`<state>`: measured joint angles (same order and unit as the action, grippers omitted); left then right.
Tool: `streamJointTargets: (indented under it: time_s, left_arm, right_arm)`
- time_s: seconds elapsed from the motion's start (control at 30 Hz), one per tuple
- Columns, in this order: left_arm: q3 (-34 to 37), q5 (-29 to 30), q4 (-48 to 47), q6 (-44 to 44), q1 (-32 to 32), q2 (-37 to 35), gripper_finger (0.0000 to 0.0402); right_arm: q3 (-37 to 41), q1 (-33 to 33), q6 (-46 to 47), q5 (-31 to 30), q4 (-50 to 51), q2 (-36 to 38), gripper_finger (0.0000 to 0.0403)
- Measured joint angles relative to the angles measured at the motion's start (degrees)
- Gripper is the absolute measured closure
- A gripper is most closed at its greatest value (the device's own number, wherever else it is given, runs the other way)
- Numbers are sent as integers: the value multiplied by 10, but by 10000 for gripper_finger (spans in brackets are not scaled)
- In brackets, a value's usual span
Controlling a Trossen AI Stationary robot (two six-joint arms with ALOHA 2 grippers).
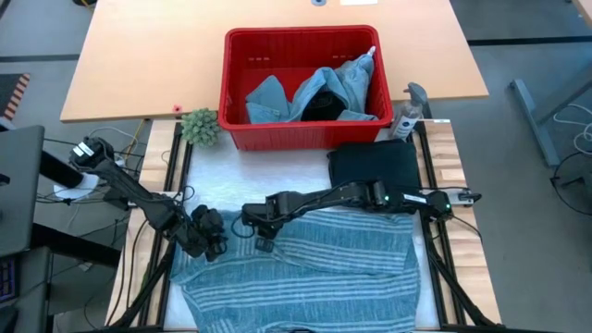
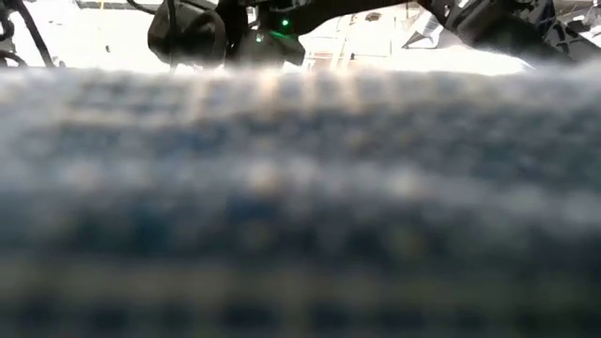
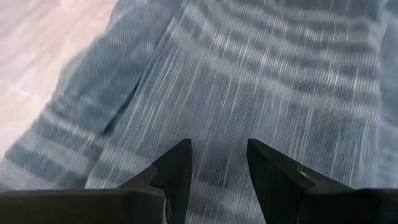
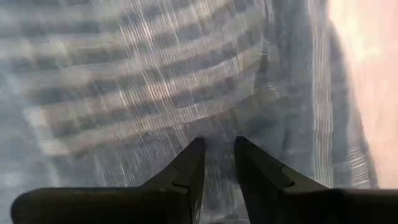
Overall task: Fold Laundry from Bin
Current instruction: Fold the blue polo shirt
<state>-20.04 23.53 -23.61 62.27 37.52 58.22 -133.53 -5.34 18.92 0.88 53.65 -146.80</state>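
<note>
The blue-grey striped cloth point(image 1: 314, 277) lies spread over the near part of the table and fills the low view point(image 2: 300, 188). My right gripper point(image 1: 262, 236) point(image 4: 219, 149) is shut on it near its far left part. My left gripper point(image 1: 211, 239) point(image 3: 219, 152) stands open just over the cloth's left side, pointing down at a slant; whether its tips touch the cloth cannot be told. The red bin point(image 1: 301, 37) at the far side holds light blue denim point(image 1: 277, 97) and a dark garment. A folded black garment point(image 1: 375, 166) lies in front of the bin on the right. My right gripper pinches a raised bit of the striped cloth point(image 4: 217, 171) between its two fingers, coming steeply from above. Wrinkles in the cloth run toward the fingers. One layer or several, I cannot tell. The rest of the cloth lies on the table.
A small green plant point(image 1: 199, 125) stands at the bin's near left corner. A grey bottle-like object point(image 1: 409, 113) lies by the bin's right side. The black garment sits close under my right arm. Dark frame rails run along the table's left and right edges.
</note>
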Motion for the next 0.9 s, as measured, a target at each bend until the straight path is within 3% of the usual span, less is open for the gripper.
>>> streamJointTargets:
  time_s: [0.27,0.5,0.63,0.73,0.9]
  left_arm:
    - [26,-12,10,12,0,-1,259]
    - [32,-18,8,19,0,-1,259]
    - [32,-17,7,20,0,-1,259]
    - [32,-17,1,20,0,-1,259]
    - [33,-17,0,20,0,-1,259]
  right_arm:
    - [-13,7,-2,6,-5,-2,286]
    - [-9,13,-43,6,8,56,286]
    - [-10,15,-53,-15,80,93,286]
    - [-10,7,-55,-54,193,99,286]
    - [58,-21,-81,-56,287,99,286]
